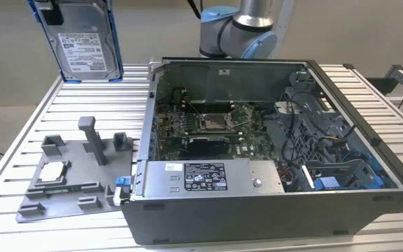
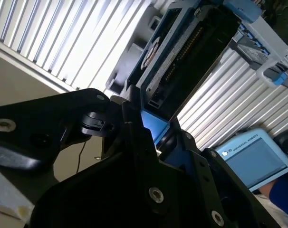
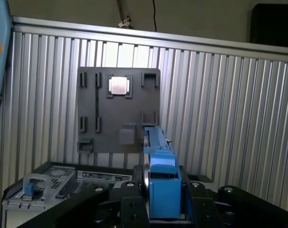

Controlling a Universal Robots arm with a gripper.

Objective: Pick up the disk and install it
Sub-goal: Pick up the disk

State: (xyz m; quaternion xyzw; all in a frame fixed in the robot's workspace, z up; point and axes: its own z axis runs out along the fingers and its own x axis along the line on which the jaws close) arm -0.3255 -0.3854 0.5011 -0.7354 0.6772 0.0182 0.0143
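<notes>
The disk [image 1: 86,44], a silver-grey drive with a white label in a blue frame, hangs upright in the air above the table's far corner at the exterior view's left. My gripper [image 1: 48,9] grips its top edge and is shut on it. In the first wrist view the disk's blue frame edge [image 3: 160,171] sits clamped in the gripper [image 3: 162,192], between the black fingers [image 3: 129,197]. The second wrist view shows the disk's dark underside [image 2: 182,52] with its connector row, reaching out from the gripper [image 2: 151,130].
An open grey computer case [image 1: 222,210] lies at the middle and right of the slatted metal table [image 1: 82,100], with a silver box [image 1: 201,176] inside its front. A grey fixture plate [image 1: 75,191] with a small square chip [image 1: 51,170] lies left of the case, below the disk.
</notes>
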